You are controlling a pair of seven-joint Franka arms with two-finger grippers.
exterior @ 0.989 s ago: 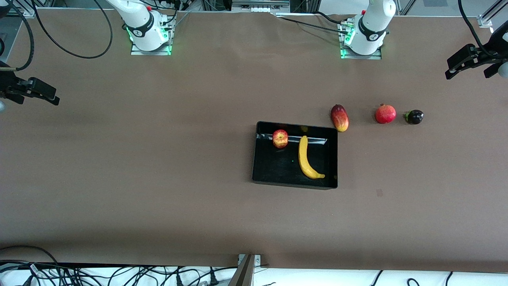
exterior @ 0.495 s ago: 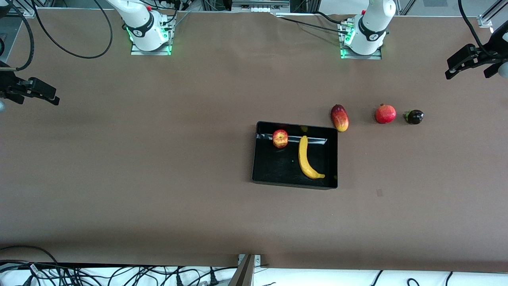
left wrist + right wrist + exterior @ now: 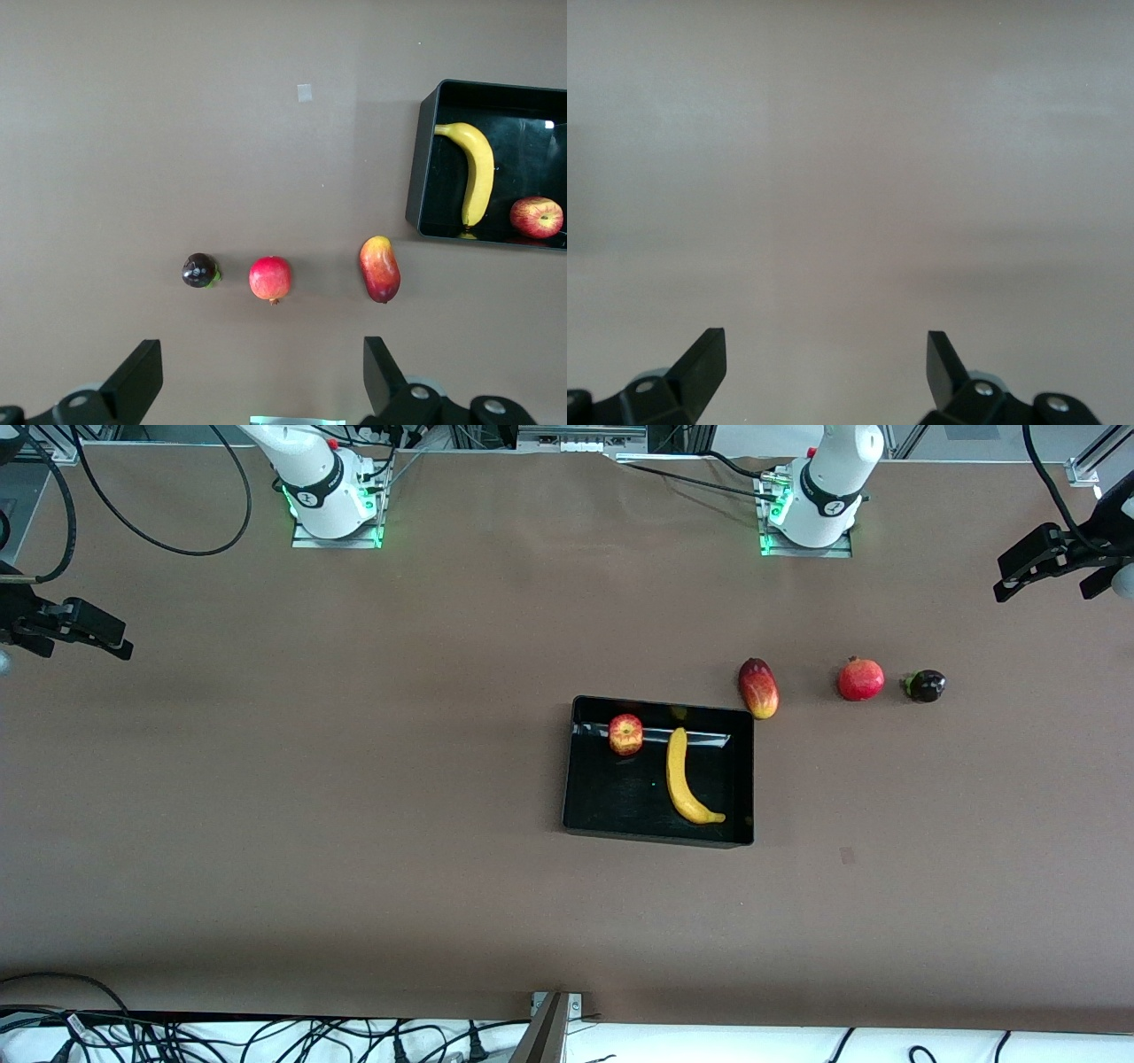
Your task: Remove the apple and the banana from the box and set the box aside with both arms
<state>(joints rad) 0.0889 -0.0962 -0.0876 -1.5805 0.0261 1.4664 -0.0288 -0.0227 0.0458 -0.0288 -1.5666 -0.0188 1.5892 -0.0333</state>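
The black box (image 3: pixel 568 772) sits mid-table, with the red-yellow apple (image 3: pixel 625 734) and the yellow banana (image 3: pixel 682 779) lying inside it. In the left wrist view the box (image 3: pixel 415 168), banana (image 3: pixel 480 173) and apple (image 3: pixel 536 217) show off to one side. My left gripper (image 3: pixel 1010 577) hangs high over the left arm's end of the table, open and empty (image 3: pixel 260 372). Over the right arm's end of the table my right gripper (image 3: pixel 111 640) is also open and empty (image 3: pixel 824 363), with only bare table under it.
A mango (image 3: pixel 758 687) lies just beside the box's corner toward the left arm's base. A red pomegranate (image 3: pixel 860 679) and a small dark round fruit (image 3: pixel 925 685) line up beside it toward the left arm's end. Cables run along the table's near edge.
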